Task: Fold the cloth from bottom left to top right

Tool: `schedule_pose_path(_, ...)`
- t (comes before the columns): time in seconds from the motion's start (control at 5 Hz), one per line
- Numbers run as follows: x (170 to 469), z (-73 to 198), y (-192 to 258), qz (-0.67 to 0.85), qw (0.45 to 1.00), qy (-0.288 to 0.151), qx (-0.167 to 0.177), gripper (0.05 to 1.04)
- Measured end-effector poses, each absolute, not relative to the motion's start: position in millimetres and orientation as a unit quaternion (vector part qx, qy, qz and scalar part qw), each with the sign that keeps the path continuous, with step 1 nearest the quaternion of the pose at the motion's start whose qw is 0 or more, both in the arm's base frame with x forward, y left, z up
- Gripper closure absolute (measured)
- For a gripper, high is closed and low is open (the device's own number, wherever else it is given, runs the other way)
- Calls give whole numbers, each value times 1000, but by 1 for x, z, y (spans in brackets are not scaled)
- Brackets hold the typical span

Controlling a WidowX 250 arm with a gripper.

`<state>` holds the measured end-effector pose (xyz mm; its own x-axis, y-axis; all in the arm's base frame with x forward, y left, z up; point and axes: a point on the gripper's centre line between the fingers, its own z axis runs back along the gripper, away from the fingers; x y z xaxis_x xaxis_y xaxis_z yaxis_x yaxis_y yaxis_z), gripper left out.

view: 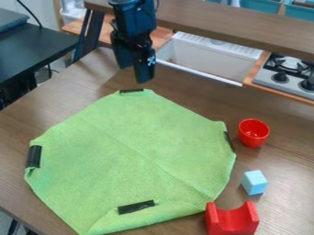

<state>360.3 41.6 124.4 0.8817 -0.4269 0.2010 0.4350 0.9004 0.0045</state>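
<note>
A green cloth (104, 165) lies spread over most of the wood-grain tabletop (282, 160), its corners turned in so that its outline is many-sided. A thin crease runs across it from the upper left to the lower right. Four black strips sit at its borders: one (131, 91) at the top, one (34, 156) at the left, one (228, 141) at the right edge and one (136, 207) toward the bottom, where the lower edge curls into a narrow, raised fold. Just above the cloth's top edge in the view, the black claw (135, 75) hangs down with its fingers spread and nothing between them. To the right of the cloth, a small red bowl (253, 132) stands upright near the upper right edge. Nearer the camera is a light blue cube (254, 182), and below that, by the cloth's lower right corner, a red block (232, 220) with a rounded notch in its top. Beyond the tabletop are a white sink basin (211, 57) and, to its right, a stove (287, 77) with black knobs, both behind a long wooden ledge (227, 24). A dark table (40, 48) stands at the upper left.
</note>
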Motion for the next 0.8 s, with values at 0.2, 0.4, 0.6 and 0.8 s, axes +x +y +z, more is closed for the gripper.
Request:
schedule_pose_path(0.2, 358, 111, 41, -216, 972, -85, -29, 83)
schedule_pose_path(0.4, 338, 98, 68, -113, 988, -104, -33, 83)
schedule_pose_path(0.6, 311, 104, 107, 0, 989, -147, -19, 84)
schedule_pose_path(0.8, 287, 100, 135, 90, 983, -161, -18, 84)
